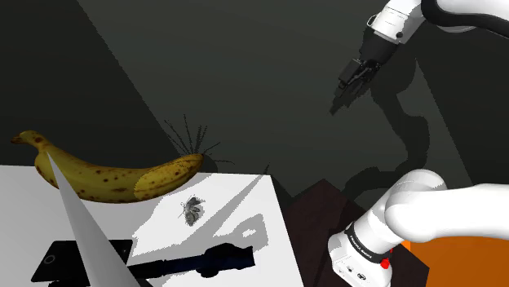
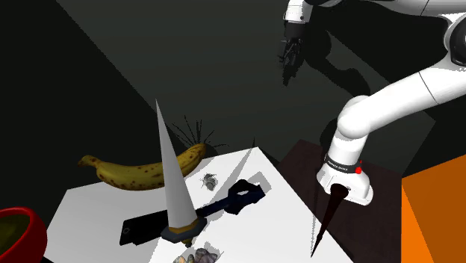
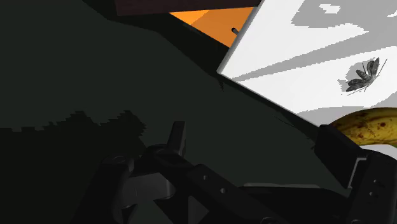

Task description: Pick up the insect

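The insect (image 1: 192,209) is a small dark grey moth-like bug lying on the white tabletop (image 1: 245,204), just in front of a spotted yellow banana (image 1: 122,179). In the second exterior view the insect (image 2: 210,180) lies between the banana (image 2: 145,173) and a dark tool (image 2: 233,200). My black gripper (image 1: 338,103) hangs high in the air, well off the table's edge and far from the insect. In the wrist view the insect (image 3: 364,75) is far beyond the gripper (image 3: 254,143), whose fingers stand open with nothing between them.
A grey pointed spike stands upright and a dark tool (image 1: 214,259) lies across the table near the insect. A flat black slab (image 1: 57,261) lies by the spike. A red bowl (image 2: 19,233) stands in the near left corner of the second exterior view. A spiky dark plant (image 1: 189,137) rises behind the banana.
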{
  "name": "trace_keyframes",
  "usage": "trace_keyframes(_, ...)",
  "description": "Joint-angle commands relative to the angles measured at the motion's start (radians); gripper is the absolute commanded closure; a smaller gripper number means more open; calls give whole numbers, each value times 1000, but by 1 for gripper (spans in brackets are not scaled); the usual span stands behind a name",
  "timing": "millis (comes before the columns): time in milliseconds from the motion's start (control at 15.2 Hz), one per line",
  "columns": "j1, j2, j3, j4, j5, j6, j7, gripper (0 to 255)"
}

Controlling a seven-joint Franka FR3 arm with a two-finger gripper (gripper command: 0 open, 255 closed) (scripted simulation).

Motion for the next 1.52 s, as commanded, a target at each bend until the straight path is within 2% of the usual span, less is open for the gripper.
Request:
trace_keyframes(0, 0, 0, 0, 0, 0, 0, 0, 0)
trace_keyframes(726, 63, 83, 171, -207, 122, 269, 189, 0)
trace_keyframes(1452, 122, 348, 355, -261, 215, 581, 374, 0)
